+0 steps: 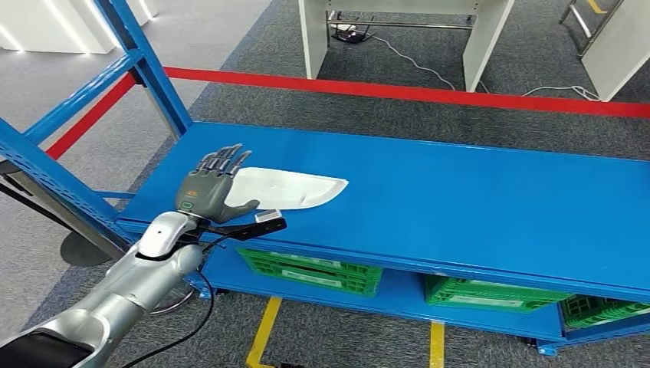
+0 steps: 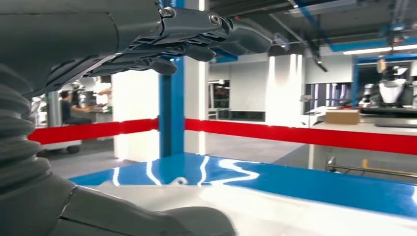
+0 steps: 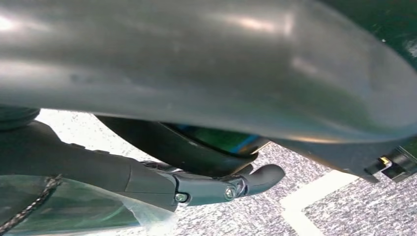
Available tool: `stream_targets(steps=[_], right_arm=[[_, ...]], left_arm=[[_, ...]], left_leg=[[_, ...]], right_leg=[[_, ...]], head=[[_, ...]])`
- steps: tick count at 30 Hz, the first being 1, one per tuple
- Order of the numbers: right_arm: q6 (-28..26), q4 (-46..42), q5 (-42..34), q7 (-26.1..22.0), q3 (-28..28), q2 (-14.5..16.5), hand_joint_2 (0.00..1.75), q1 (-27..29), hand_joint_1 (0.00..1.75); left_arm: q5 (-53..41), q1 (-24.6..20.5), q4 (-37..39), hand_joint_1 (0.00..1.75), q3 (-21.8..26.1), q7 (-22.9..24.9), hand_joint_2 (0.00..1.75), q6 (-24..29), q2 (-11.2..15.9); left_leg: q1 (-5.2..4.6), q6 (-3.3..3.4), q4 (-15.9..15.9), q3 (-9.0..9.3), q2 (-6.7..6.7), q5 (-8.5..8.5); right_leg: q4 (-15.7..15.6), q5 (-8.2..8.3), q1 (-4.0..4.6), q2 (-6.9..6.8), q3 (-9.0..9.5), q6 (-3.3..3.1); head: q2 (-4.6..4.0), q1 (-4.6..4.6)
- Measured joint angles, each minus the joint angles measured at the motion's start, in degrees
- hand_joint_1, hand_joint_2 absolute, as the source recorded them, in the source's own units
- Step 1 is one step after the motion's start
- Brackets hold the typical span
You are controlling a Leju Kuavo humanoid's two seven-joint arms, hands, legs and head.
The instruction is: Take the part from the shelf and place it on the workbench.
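We see the part (image 1: 291, 188), a flat white piece, lying on the blue shelf (image 1: 460, 199) near its front edge. Our left hand (image 1: 211, 188) is right at the near end of the part, with its fingers (image 1: 224, 159) stretched out above it and its thumb low beside it. The hand is wide and holds nothing yet.

In the left wrist view the fingers (image 2: 196, 39) float over the white part (image 2: 275, 211), and there is a gap between them.

We think the part is light and stiff, because it looks thin and keeps its shape. Its surface looks smooth, so it may slip. We should take it by the near end, with the thumb under and the fingers on top.

Our right hand (image 3: 196, 184) hangs over the grey floor (image 3: 344, 206). Something clear lies by it, and we cannot tell how the hand is set.
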Motion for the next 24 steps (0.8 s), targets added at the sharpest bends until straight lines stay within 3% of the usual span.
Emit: stream_targets(steps=[2, 3, 5, 7, 9, 11, 13, 14, 16, 18, 22, 24], right_arm=[[0.02, -0.01, 0.05, 0.00, 0.02, 0.00, 0.00, -0.05, 0.00], [0.02, -0.01, 0.07, 0.00, 0.03, 0.00, 0.00, -0.06, 0.00], [0.01, -0.02, 0.10, 0.00, 0.03, 0.00, 0.00, -0.05, 0.00], [0.00, -0.02, 0.13, -0.01, 0.03, -0.02, 0.00, -0.04, 0.00], [0.02, -0.02, 0.20, -0.02, 0.03, -0.05, 0.00, -0.08, 0.00], [0.06, -0.02, 0.30, -0.02, 0.03, -0.11, 0.00, -0.19, 0.00], [0.08, -0.02, 0.36, -0.01, 0.03, -0.19, 0.00, -0.41, 0.00], [0.10, -0.02, 0.38, -0.01, 0.03, -0.21, 0.00, -0.49, 0.00], [0.19, -0.02, 0.46, 0.00, 0.04, -0.25, 0.00, -0.47, 0.00], [0.31, -0.03, 0.60, 0.00, 0.06, -0.24, 0.00, -0.39, 0.00], [0.43, -0.04, 0.85, -0.01, 0.10, -0.22, 0.00, -0.24, 0.00], [0.48, -0.04, 0.92, 0.00, 0.10, -0.21, 0.00, -0.24, 0.00]], left_arm=[[-0.09, -0.60, 0.14, 0.00, -0.47, 0.00, 1.75, -0.07, 0.11], [-0.09, -0.86, 0.18, 0.00, -0.68, 0.00, 1.75, -0.12, 0.14], [-0.07, -1.14, 0.21, 0.00, -1.12, 0.00, 1.75, -0.21, 0.17], [-0.04, -1.24, 0.23, 0.00, -1.43, -0.03, 0.87, -0.31, 0.16], [0.08, -1.37, 0.24, 0.00, -1.68, -0.15, 0.00, -0.44, 0.14], [0.30, -1.45, 0.24, 0.00, -1.98, -0.36, 0.00, -0.53, 0.14], [0.40, -1.42, 0.24, 0.00, -2.35, -0.60, 0.00, -0.55, 0.12], [0.40, -1.40, 0.24, 0.00, -2.52, -0.68, 0.00, -0.56, 0.10], [0.40, -1.43, 0.24, 0.00, -2.78, -0.76, 0.00, -0.56, 0.08], [0.42, -1.54, 0.22, 0.00, -2.88, -0.77, 0.00, -0.41, 0.11], [0.17, -1.72, 0.20, 0.00, -3.10, -0.89, 0.00, 0.80, 0.07], [-0.07, -1.83, 0.17, 0.00, -3.24, -0.93, 0.00, 1.44, 0.00]], left_leg=[[-0.15, 0.64, -7.31, 3.21, -0.15, 3.42], [-0.25, 0.89, -9.78, 4.25, -0.21, 4.04], [-0.43, 1.16, -11.25, 4.69, -0.28, 3.77], [-0.21, 1.55, -11.75, 4.82, -0.26, 3.87], [0.09, 2.09, -12.18, 5.06, -0.15, 4.08], [0.11, 2.36, -12.18, 5.07, -0.05, 4.05], [0.10, 2.37, -12.14, 5.12, 0.01, 4.02], [0.11, 2.34, -12.12, 5.17, 0.00, 4.00], [0.14, 2.10, -12.03, 5.35, -0.05, 3.84], [-0.07, 1.54, -11.75, 5.20, -0.13, 3.68], [-0.21, 0.47, -11.51, 4.89, -0.15, 3.61], [-0.13, 0.02, -8.51, 3.70, -0.17, 1.54]], right_leg=[[0.09, -0.16, 0.18, 0.11, 0.13, 0.23], [0.17, -0.20, 0.28, 0.13, 0.02, 0.44], [0.19, -0.18, 0.38, 0.09, -0.25, 0.97], [0.45, -0.54, 0.32, -0.04, -0.57, 1.62], [3.94, -2.73, 0.25, -0.20, -2.27, 2.28], [11.24, -6.13, 0.14, -0.30, -5.67, 2.76], [16.02, -7.19, 0.07, -0.32, -7.97, 3.01], [15.35, -6.10, 0.02, -0.34, -7.69, 3.05], [8.41, -2.10, -0.16, -0.51, -4.49, 3.01], [2.02, -0.10, -0.16, -0.67, -1.23, 2.71], [0.51, -0.27, -0.07, -0.48, -0.48, 1.24], [0.30, -0.11, -0.20, -0.49, -0.34, 0.47]], head=[[0.00, 0.05], [0.00, 0.05], [0.00, 0.07], [0.00, 0.12], [0.00, 0.26], [0.00, 0.38], [0.00, 0.39], [0.00, 0.39], [0.00, 0.38], [0.00, 0.40], [0.00, 0.25], [0.00, 0.15]])
